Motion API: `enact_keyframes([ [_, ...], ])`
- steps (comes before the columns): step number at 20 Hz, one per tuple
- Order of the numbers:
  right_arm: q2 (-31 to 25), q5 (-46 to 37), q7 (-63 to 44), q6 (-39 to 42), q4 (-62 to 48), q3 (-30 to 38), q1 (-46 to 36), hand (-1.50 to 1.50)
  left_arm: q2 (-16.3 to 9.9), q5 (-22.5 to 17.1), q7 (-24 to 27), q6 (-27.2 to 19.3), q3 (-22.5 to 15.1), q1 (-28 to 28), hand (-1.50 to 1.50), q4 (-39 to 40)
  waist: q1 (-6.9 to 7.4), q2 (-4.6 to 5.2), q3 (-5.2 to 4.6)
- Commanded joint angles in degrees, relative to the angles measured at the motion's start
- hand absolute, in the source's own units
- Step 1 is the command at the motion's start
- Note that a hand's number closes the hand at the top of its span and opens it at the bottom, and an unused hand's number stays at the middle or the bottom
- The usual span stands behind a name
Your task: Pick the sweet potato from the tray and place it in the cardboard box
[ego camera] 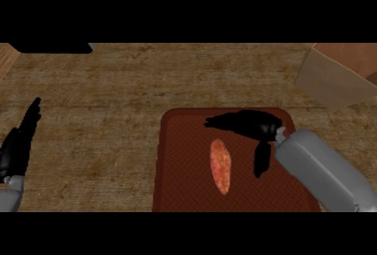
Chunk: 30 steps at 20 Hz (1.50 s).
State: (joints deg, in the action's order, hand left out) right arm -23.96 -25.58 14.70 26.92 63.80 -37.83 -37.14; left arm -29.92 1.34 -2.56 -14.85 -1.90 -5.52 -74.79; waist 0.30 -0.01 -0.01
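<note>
An orange sweet potato (220,166), long and thin, lies lengthwise on the dark red tray (180,169) in the lower middle of the head view. My right hand (247,123) hovers over the tray's far part, just beyond and right of the sweet potato, with fingers stretched leftward and thumb hanging down; it holds nothing. The cardboard box (340,74) stands open at the upper right, beyond the tray. My left hand (18,144) rests open at the left edge, fingers pointing up.
The wooden counter (110,99) spreads around the tray. A dark object (52,48) sits at the far left back edge.
</note>
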Motion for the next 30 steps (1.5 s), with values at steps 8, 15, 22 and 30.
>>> enact_keyframes([
  [8, 5.34, -8.99, 2.53, 4.28, 0.17, 6.59, 3.45, -1.5, 1.63, 1.88, 3.65, 4.8, 5.66, 1.1, 0.0, 2.12, -0.03, 0.03, 0.0],
  [15, 4.95, -10.35, 5.91, 8.23, 7.68, 8.37, 9.33, -1.5, 4.26, 5.65, -2.73, 3.38, 4.74, 1.89, 0.0, -5.3, -0.07, -0.04, 0.03],
  [22, 7.99, -12.58, -0.75, 15.88, 16.16, 11.08, 9.93, -1.5, 3.04, 5.61, -1.34, 8.18, 8.8, -2.4, 0.0, 0.71, -0.29, -0.02, 0.0],
  [30, 13.99, -19.59, -9.41, 16.44, 16.19, 8.38, 13.84, -1.5, 5.63, 7.9, -3.48, 7.28, 8.81, -0.34, 0.0, -3.41, -0.2, -0.04, 0.01],
])
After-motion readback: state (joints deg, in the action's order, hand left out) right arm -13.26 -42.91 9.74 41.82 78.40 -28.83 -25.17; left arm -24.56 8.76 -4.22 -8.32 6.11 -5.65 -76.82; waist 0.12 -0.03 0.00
